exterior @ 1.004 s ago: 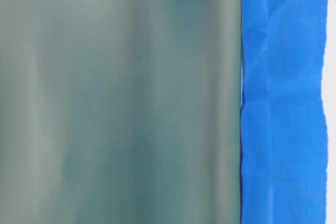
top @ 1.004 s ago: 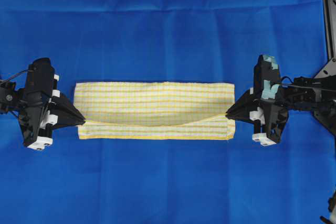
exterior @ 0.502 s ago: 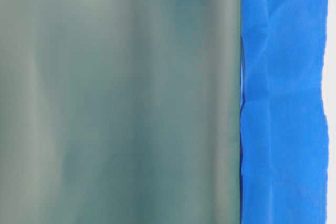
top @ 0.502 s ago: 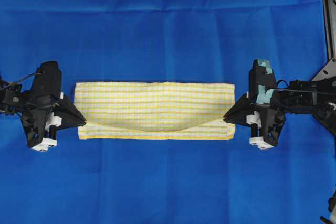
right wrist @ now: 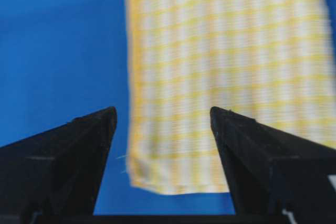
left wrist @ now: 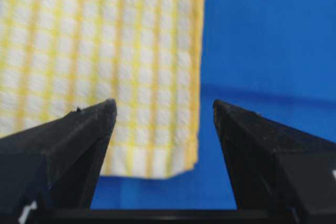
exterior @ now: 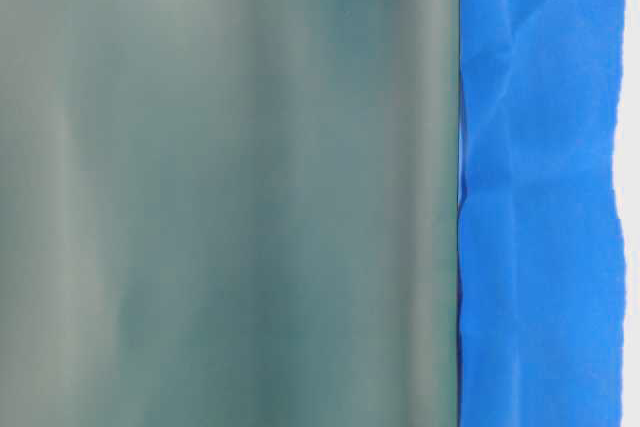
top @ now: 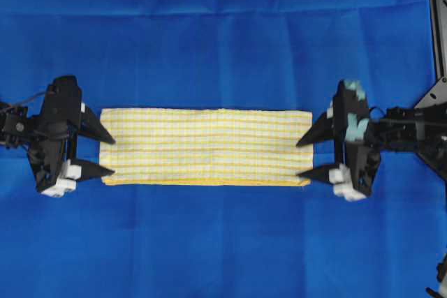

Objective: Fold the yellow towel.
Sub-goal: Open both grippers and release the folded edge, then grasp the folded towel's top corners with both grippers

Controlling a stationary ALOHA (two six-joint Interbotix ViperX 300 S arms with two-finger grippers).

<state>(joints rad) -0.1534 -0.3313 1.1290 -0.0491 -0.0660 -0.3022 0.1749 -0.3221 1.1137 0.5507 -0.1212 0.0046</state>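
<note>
The yellow towel [top: 206, 147] lies flat on the blue cloth as a long narrow strip, folded over on itself. My left gripper [top: 106, 153] stands open at its left short end, the fingertips apart and straddling that end with nothing pinched. My right gripper [top: 304, 158] is open the same way at the right short end. The left wrist view shows the towel's [left wrist: 105, 66] near corner lying free between the open fingers. The right wrist view shows the towel's [right wrist: 220, 77] other end free between its fingers too.
A large plain blue cloth [top: 223, 33] covers the table under everything. A black frame piece [top: 436, 19] stands at the right edge. The table-level view is mostly blocked by a blurred grey-green surface [exterior: 230, 187], with blue cloth [exterior: 540, 187] beside it.
Both grippers were shut on the towel's raised edge; they have opened and released it. The sagging top layer has dropped flat, leaving a neat strip.
</note>
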